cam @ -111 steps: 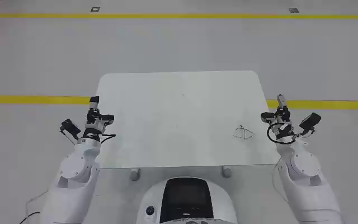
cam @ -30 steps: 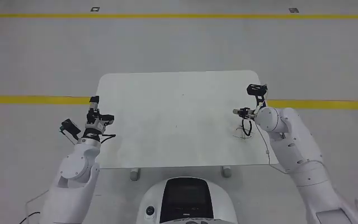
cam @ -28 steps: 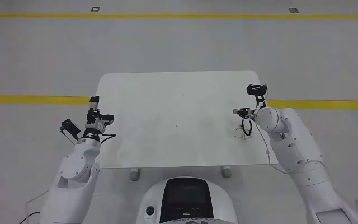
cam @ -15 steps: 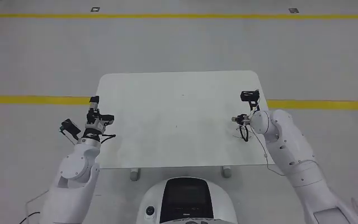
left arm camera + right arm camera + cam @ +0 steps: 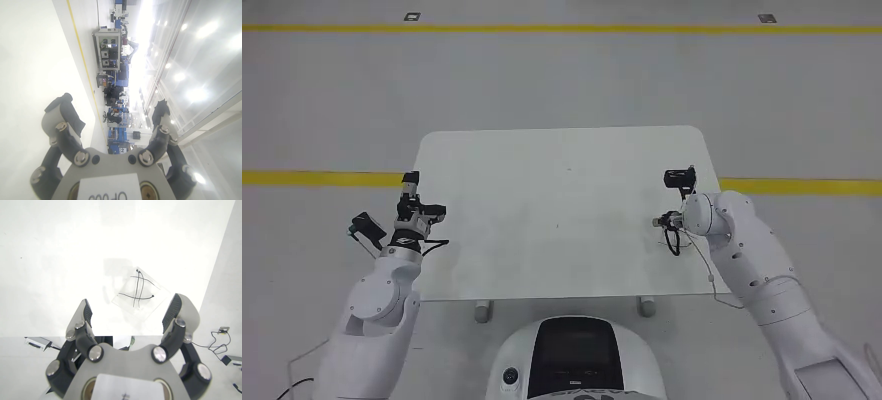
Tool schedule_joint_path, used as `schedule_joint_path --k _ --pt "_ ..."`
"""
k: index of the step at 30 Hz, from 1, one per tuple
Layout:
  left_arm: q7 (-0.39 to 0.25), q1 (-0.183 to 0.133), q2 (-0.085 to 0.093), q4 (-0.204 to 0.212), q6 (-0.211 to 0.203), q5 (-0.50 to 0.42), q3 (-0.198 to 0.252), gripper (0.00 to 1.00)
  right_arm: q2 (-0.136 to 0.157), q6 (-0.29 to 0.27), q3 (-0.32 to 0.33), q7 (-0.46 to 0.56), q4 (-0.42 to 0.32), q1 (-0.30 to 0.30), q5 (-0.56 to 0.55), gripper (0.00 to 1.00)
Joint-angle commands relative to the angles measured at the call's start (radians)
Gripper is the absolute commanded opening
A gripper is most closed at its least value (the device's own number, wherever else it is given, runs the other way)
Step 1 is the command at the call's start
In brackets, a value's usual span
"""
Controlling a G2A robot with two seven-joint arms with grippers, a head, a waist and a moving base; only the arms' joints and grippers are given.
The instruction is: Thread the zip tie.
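Four thin black zip ties [image 5: 139, 289] lie crossed on a clear square sheet [image 5: 151, 308] on the white table [image 5: 562, 200], near its right front corner. My right gripper [image 5: 130, 298] hangs open above them, its ribbed pads [image 5: 88, 311] set wide to either side of the sheet with nothing between them. In the top view the right gripper [image 5: 662, 220] is over the table's right side, and the arm covers most of the ties. My left gripper [image 5: 113, 100] is open and empty, held off the table's left edge [image 5: 409, 185] and pointing away from the table.
The table's right edge and front edge run close to the sheet. Beyond them on the floor lie a cable [image 5: 217, 340] and small boxes [image 5: 36, 343]. The rest of the tabletop is bare white.
The right arm has swung in from beside the table's right edge to over the zip ties, drifting a little leftward in the last second. The left arm has not moved.
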Motion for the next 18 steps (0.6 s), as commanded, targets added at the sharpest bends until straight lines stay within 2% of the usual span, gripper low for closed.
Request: schedule_joint_path --k 1,6,9,18 --pt "0.000 0.000 0.000 0.000 0.000 0.000 0.000 1.00 0.002 -0.020 0.017 -0.007 0.007 -0.009 0.032 1.00" --pt "0.000 0.000 0.000 0.000 0.000 0.000 0.000 1.00 0.014 -0.109 0.082 0.010 -0.005 -0.040 0.098 1.00" --pt "0.000 0.000 0.000 0.000 0.000 0.000 0.000 1.00 0.020 -0.153 0.089 0.036 -0.019 -0.050 0.083 1.00" --pt "0.000 0.000 0.000 0.000 0.000 0.000 0.000 1.00 0.021 -0.160 0.085 0.045 -0.021 -0.054 0.069 1.00"
